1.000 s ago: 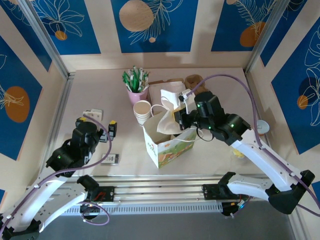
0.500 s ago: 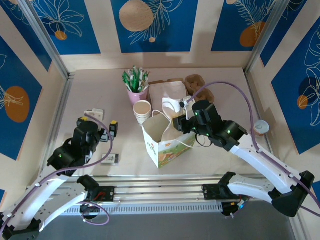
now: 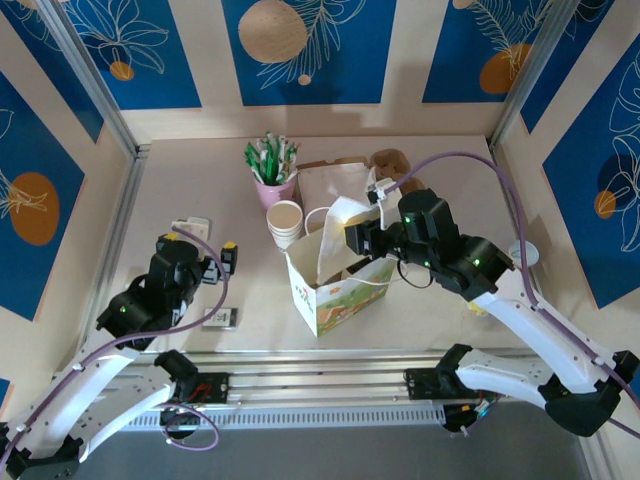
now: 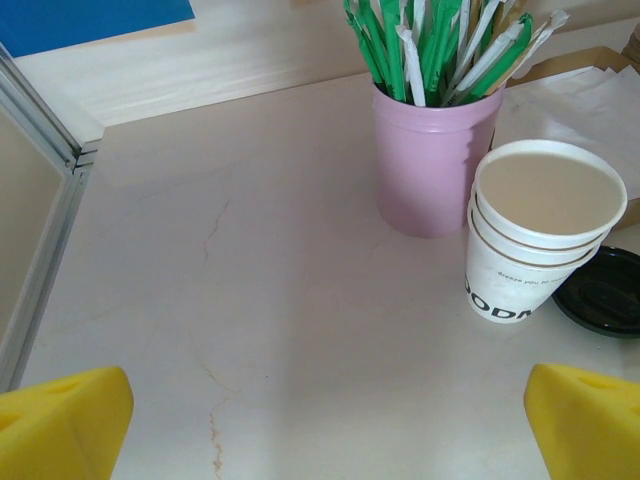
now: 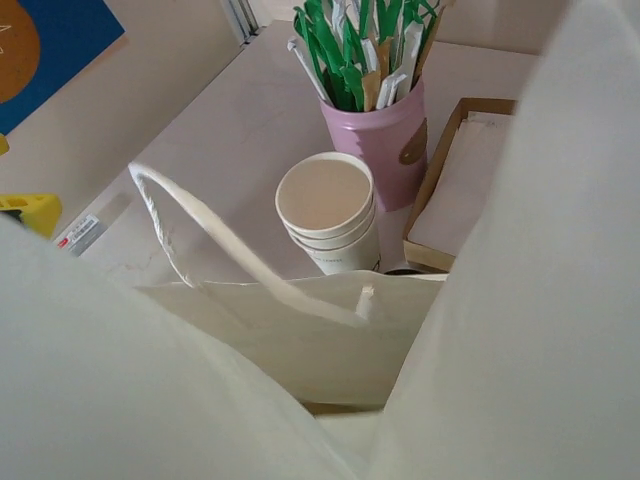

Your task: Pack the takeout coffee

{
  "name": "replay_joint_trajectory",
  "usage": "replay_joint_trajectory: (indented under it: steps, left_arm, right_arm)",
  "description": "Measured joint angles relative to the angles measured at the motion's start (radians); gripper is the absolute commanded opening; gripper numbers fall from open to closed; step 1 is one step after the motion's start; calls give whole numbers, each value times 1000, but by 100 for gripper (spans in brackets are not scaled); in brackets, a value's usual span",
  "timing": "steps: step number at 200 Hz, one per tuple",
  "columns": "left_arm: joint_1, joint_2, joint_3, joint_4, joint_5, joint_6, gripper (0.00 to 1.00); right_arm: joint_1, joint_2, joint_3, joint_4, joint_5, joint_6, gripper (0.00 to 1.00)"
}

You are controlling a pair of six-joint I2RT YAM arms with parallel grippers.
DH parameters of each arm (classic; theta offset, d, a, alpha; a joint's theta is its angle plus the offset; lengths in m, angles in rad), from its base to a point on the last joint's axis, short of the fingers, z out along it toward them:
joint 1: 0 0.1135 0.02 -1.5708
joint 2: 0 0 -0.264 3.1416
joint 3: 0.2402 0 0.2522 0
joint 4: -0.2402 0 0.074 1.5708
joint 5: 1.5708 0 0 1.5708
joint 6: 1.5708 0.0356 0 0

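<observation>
The paper bag [image 3: 335, 295] stands open, the right gripper [image 3: 354, 238] at its 1 o'clock rim (opening unclear). The left gripper [image 4: 320, 430] is wide. Whether the coffee is inside, I cannot tell.

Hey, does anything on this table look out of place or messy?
A black lid lies loose on the table beside the stacked paper cups, capping none of them. Nothing looks spilled.

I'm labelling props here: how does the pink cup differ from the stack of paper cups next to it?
The pink cup is pink and single; the stack is cream, several nested cups. The pink cup holds green-white sticks; the stack's top cup is empty. Both stand upright, side by side.
</observation>
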Motion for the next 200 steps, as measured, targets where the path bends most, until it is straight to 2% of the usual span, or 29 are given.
replay_joint_trajectory:
  steps: [56,145,187,200]
  left_arm:
    - [1,3,0,0,4,0,100]
    - [2,10,0,1,15,0,100]
    - [6,11,0,8,30,0,100]
    - [9,11,0,10,33,-1,100]
  right_arm:
    - [-1,-34,1,-13,-35,5,61]
    - [-1,-100,22,-147,-103,69,61]
    - [-8,-154,35,-198,-80,91,60]
    - [-13,-119,48,-216,-57,89,70]
